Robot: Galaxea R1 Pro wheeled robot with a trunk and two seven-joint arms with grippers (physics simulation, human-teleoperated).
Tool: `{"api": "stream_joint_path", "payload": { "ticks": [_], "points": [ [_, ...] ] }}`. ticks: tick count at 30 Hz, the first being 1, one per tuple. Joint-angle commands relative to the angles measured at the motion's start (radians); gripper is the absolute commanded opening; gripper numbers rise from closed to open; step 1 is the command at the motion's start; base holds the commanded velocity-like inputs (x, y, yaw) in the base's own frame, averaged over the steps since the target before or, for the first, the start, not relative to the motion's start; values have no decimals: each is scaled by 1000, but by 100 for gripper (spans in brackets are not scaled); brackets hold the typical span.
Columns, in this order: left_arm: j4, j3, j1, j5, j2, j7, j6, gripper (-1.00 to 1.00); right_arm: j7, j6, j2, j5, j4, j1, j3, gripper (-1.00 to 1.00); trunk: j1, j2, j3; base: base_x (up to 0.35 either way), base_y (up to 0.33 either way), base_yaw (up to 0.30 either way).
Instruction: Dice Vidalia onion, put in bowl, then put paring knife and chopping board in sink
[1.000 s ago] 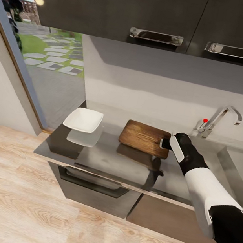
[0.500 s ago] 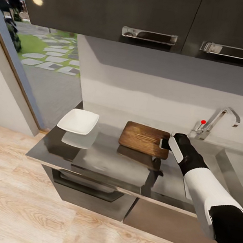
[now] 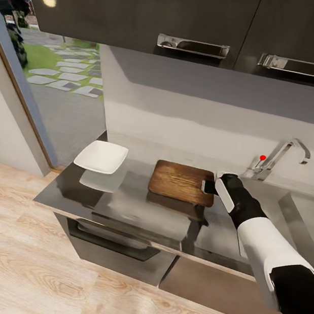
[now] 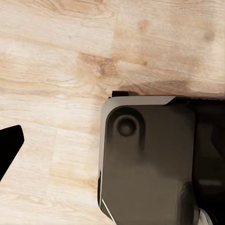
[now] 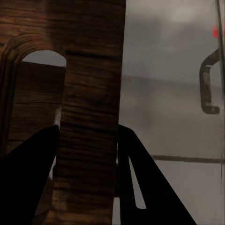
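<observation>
One arm is doing the work from where I stand: the right end effector has closed its two fingers on the chopping board, pinching the strip of wood at the slot-handle end, and the right wrist view shows that strip held between the dark fingers. The board seems raised a little off the grey surface, judging by the shadow and reflection under it, though I cannot be certain it is fully clear. I take this for an early step of the task, setting the board down on the countertop rather than in the sink, which lies just past the tap on the side of the board away from the bowl. The next move, to my mind, calls for lowering the board onto the countertop beside the bowl; a grip on one end may let the far end sag. The white bowl sits near the board's other end, apart from it, and from here it looks empty, with no onion pieces that I can make out. The left wrist view looks down at wooden floor and part of the robot's dark base; whether the left end effector is wide or narrow I cannot tell.
</observation>
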Motion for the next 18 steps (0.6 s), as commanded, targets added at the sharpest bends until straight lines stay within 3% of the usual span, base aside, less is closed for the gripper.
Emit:
{"api": "stream_joint_path", "payload": {
  "ticks": [1, 18],
  "points": [
    [-1, 0, 0, 4, 0, 0, -1, 100, -4, 2, -5, -13, 4, -1, 8, -100, 1, -2, -2, 0, 0, 0],
    [-2, 0, 1, 4, 0, 0, -1, 100, 66, -4, -20, -17, 69, -1, 8, -100, 1, -2, -2, 0, 0, 0]
  ]
}}
